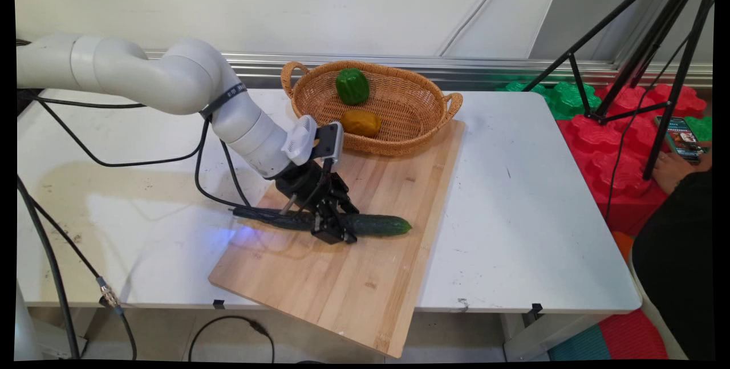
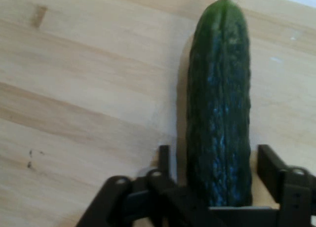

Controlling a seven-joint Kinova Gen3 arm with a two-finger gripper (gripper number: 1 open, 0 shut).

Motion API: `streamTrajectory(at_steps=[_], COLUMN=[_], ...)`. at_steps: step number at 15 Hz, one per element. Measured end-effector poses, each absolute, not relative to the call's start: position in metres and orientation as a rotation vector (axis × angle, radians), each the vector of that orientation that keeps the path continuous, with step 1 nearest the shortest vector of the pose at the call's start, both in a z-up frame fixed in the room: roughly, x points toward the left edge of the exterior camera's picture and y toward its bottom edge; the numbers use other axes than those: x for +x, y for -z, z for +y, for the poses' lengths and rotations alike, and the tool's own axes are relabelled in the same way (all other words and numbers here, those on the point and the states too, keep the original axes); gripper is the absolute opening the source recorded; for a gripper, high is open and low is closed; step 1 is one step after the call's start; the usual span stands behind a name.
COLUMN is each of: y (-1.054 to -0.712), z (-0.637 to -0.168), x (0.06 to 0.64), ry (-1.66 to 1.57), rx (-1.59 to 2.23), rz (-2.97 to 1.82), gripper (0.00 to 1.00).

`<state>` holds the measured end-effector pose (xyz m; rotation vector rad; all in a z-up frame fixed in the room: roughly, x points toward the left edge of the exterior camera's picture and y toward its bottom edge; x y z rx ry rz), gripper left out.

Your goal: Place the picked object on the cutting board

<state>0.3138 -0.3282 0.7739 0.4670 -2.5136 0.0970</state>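
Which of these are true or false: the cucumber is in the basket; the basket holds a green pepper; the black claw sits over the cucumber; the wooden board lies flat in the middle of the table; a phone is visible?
1. The cucumber is in the basket. False: it lies on the wooden board.
2. The basket holds a green pepper. True; a yellow-brown item lies there too.
3. The gripper straddles the cucumber. True: one finger on each side.
4. The board lies mid-table. False: its near corner overhangs the table edge.
5. A phone is visible. True, at the right.
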Motion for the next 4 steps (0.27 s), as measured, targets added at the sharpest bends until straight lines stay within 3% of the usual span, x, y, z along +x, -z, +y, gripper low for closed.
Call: streamTrajectory(at_steps=[4], y=[-0.7712], z=[-0.3310], x=[0.3108], ry=[-0.098], rx=[0.476], rz=[-2.510], gripper=[1.00])
